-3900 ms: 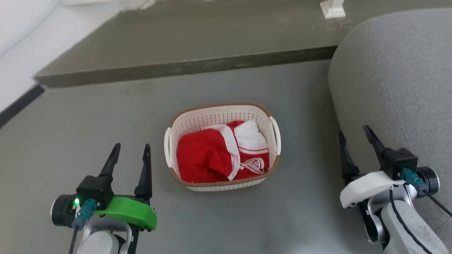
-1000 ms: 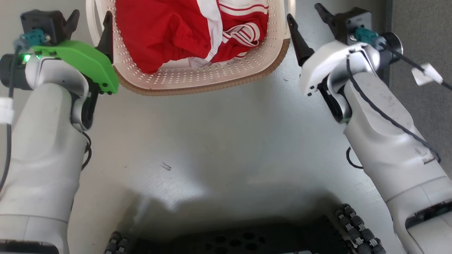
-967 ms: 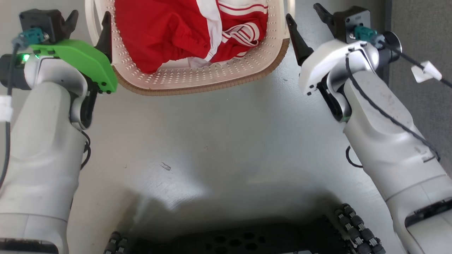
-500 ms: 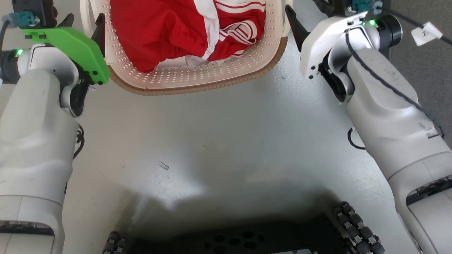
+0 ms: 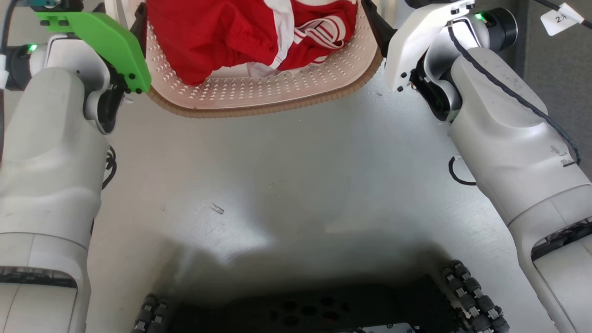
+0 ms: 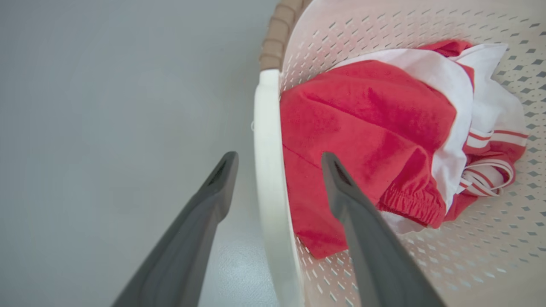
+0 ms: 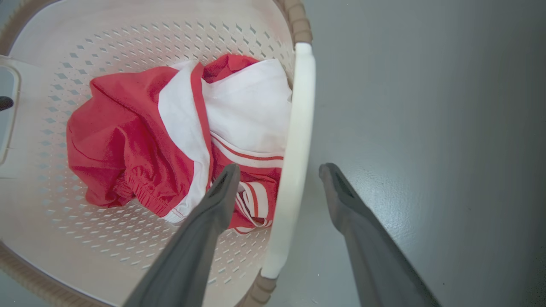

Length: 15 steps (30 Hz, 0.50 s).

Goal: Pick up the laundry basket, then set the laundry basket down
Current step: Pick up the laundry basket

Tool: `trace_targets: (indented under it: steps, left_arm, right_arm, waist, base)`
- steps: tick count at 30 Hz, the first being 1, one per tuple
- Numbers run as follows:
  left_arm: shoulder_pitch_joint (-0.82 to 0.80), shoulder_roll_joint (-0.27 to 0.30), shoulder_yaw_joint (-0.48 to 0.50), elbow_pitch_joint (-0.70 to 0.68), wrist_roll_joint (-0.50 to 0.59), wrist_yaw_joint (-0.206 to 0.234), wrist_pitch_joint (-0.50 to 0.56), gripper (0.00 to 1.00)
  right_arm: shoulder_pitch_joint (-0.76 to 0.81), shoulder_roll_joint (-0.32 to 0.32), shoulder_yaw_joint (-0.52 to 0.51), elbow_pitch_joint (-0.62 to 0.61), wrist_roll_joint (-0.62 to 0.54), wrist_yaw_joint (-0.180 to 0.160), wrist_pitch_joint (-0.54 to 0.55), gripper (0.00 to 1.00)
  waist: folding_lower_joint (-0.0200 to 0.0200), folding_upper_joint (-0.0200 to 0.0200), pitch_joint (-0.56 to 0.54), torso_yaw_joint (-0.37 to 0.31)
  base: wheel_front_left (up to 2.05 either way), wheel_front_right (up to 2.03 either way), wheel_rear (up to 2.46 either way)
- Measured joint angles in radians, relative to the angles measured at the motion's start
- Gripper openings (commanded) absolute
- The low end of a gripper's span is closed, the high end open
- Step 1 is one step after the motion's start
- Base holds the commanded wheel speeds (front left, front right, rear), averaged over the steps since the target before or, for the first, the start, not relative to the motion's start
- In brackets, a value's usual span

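The laundry basket (image 5: 259, 107) is cream-white and perforated, with a brown woven-look rim. It sits on the grey floor at the top of the head view and holds red-and-white clothes (image 5: 222, 32). My left gripper (image 6: 279, 160) is open and straddles the basket's white left handle (image 6: 266, 179), one finger outside and one inside over the red cloth (image 6: 362, 115). My right gripper (image 7: 279, 169) is open too and straddles the white right handle (image 7: 298, 128), its inner finger above the striped clothes (image 7: 251, 157). No finger touches a handle.
The grey floor (image 5: 296, 185) spreads out in front of my dark wheeled base (image 5: 300, 310). A grey sofa edge (image 5: 559, 78) stands close beside my right forearm (image 5: 508, 138). A white cable tag (image 5: 557, 18) hangs near that wrist.
Both grippers have pushed farther forward along the basket's sides, so their fingertips now lie at the head view's top edge. The head camera has tilted down since the earliest frame.
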Motion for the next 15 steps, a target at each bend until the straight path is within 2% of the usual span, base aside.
trace_targets:
  steps: [3,4,5,6,15]
  left_arm:
    - [-0.013,-0.007,-0.001,0.016,-0.003,0.0,0.0,0.99]
    - [-0.019,-0.009,0.0,0.022,-0.003,-0.003,-0.004,0.34]
    - [-0.023,-0.01,0.001,0.028,-0.005,-0.007,-0.006,0.0]
    - [-0.026,-0.01,0.001,0.033,-0.01,-0.007,-0.009,0.0]
    - [-0.045,-0.02,0.008,0.074,-0.026,-0.011,-0.037,0.0]
  right_arm:
    - [-0.01,0.0,0.015,0.012,0.011,-0.001,0.003,1.0]
    - [-0.014,0.0,0.02,0.014,0.015,-0.001,0.003,0.47]
    - [-0.017,0.0,0.026,0.017,0.017,-0.001,0.003,0.09]
    - [-0.02,0.0,0.031,0.021,0.019,-0.002,0.003,0.0]
    - [-0.043,-0.003,0.055,0.051,0.054,-0.02,-0.002,0.0]
  waist:
    - [0.0001,0.0,0.009,0.006]
    - [0.0,0.0,0.012,0.007]
    - [0.0,0.0,0.014,0.009]
    - [0.0,0.0,0.015,0.01]
    - [0.0,0.0,0.021,0.014]
  base:
    - [0.0,0.0,0.0]
    - [0.0,0.0,0.0]
    - [0.0,0.0,0.0]
    - [0.0,0.0,0.0]
    - [0.0,0.0,0.0]
